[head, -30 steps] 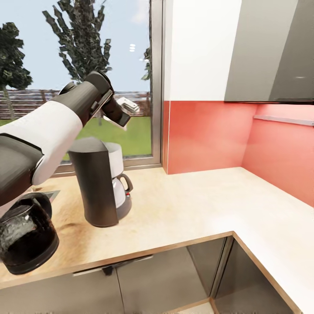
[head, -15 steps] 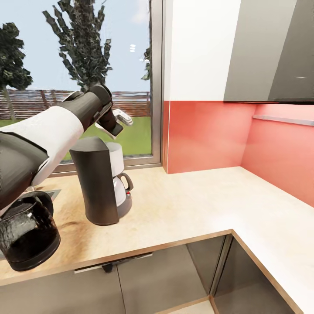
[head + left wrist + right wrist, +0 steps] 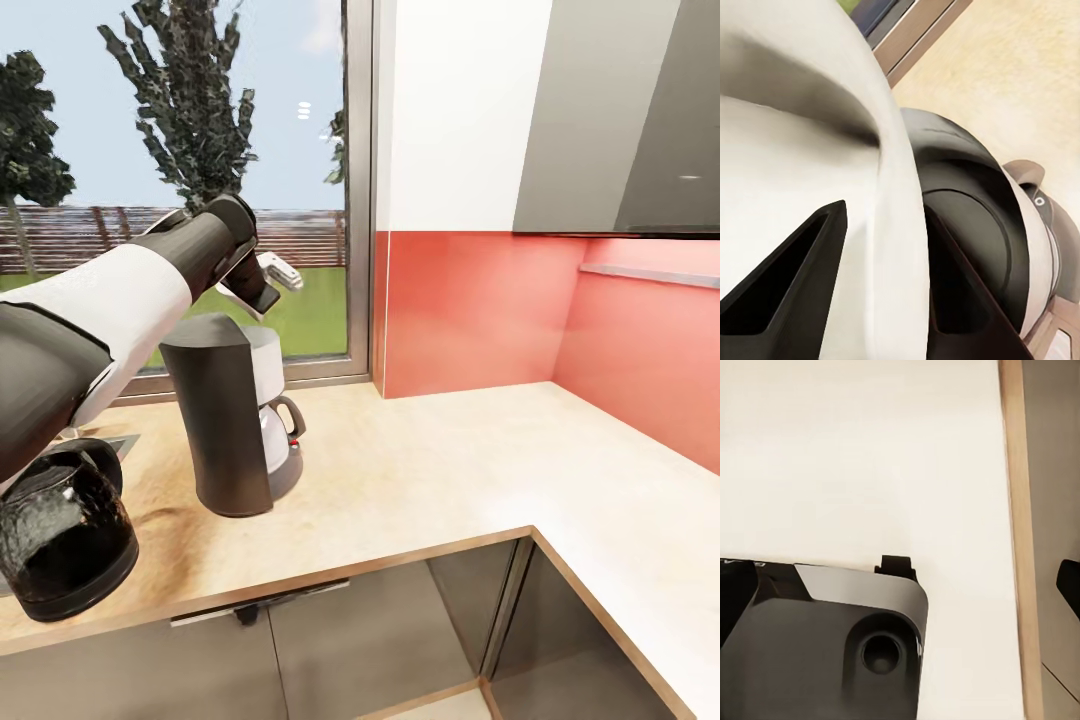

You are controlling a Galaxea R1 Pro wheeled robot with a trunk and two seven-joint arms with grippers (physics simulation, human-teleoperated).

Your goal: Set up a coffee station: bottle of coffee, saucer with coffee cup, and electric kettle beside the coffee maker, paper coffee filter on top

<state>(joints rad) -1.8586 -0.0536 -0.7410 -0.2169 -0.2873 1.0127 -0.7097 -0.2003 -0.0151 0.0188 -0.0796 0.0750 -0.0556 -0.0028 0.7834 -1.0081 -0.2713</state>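
The dark grey coffee maker (image 3: 225, 420) stands on the light beige kitchen countertop (image 3: 440, 480) in front of the window. Just above its top my left gripper (image 3: 270, 278) hangs, shut on the pale paper coffee filter (image 3: 285, 272). In the left wrist view the black fingers (image 3: 787, 300) clamp the white filter (image 3: 795, 135), with the coffee maker's round top (image 3: 967, 225) right under it. The glassy dark electric kettle (image 3: 65, 540) sits on the counter to the coffee maker's left, near the front edge. The bottle of coffee, saucer and coffee cup are out of view.
A red backsplash (image 3: 470, 310) and grey wall cabinets (image 3: 620, 120) line the corner where the counter turns right. Glossy dark cabinet fronts (image 3: 400, 640) lie below the worktop. The right wrist view looks down on the robot's dark base (image 3: 817, 652) over pale floor.
My left gripper with the filter has come down and slightly left toward the coffee maker's top. In the last half second it barely moved.
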